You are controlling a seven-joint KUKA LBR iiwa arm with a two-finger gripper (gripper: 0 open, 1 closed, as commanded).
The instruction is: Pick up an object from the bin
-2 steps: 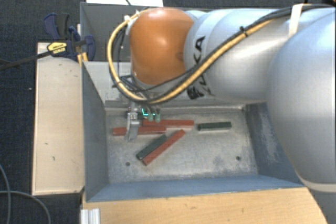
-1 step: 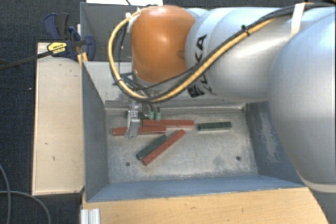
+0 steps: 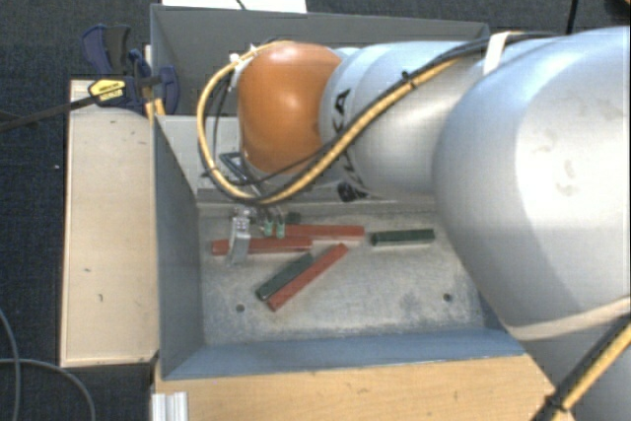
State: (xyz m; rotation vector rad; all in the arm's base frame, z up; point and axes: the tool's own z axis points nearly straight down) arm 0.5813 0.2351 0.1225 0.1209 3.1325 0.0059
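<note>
Several slim bars lie in the grey bin (image 3: 180,291). The pincer (image 3: 240,242) is at the long red bar's (image 3: 320,234) view-left end, the green-and-red diagonal pair (image 3: 301,276) just beside it. Spread or pinching: cannot tell.

Arm (image 3: 473,133) low from the right, end effector (image 3: 241,238) downward

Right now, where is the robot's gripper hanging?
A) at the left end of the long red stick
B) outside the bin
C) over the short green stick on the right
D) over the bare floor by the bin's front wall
A: the gripper sits at the left end of the long red stick, well away from the short green stick.
</note>
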